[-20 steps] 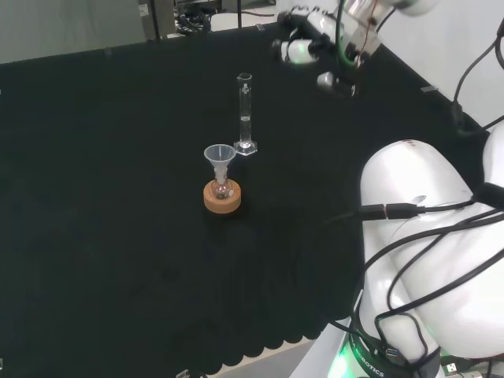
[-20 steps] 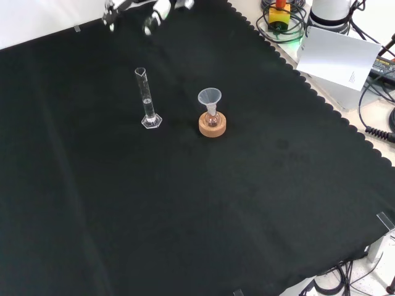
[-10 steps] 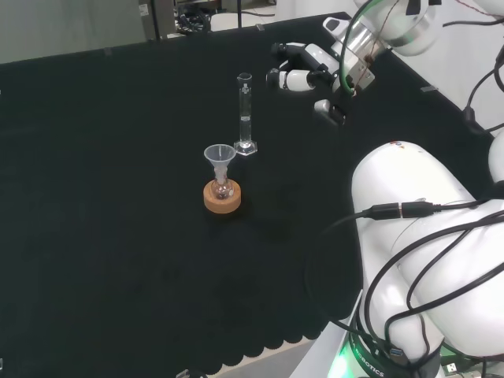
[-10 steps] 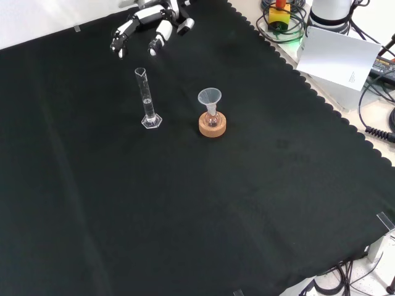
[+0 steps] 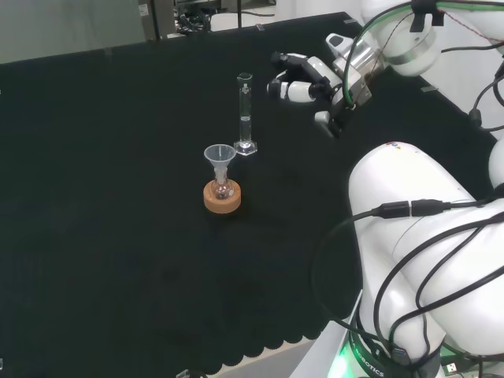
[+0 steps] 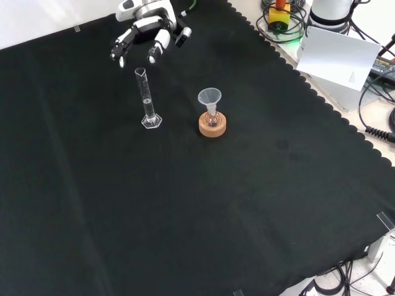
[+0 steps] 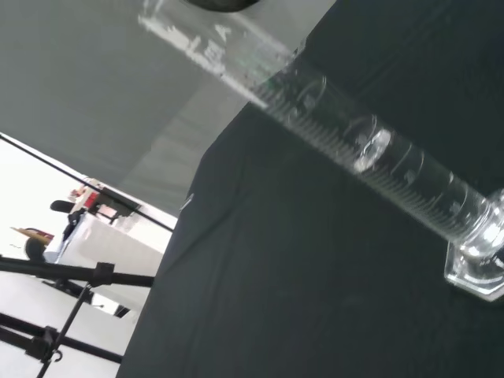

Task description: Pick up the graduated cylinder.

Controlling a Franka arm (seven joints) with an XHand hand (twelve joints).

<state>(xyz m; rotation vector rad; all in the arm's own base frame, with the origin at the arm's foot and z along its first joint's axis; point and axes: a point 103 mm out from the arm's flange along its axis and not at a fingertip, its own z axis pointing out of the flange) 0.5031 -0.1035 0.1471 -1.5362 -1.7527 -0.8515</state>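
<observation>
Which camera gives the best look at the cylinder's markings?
The wrist view: the cylinder is close and large there, so its graduation lines and clear base are plain. In the head view it is a thin upright tube left of the hand, apart from it. The front view shows it small, below the hand.

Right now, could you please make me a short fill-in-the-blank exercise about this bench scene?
1. The graduated cylinder stands ____ on the black cloth.
2. The small flask rests in a ____ ring stand.
3. A clear ____ sits in the flask's neck.
4. The robot hand is ____ of the cylinder, not touching it.

Missing words: upright; cork; funnel; short
</observation>
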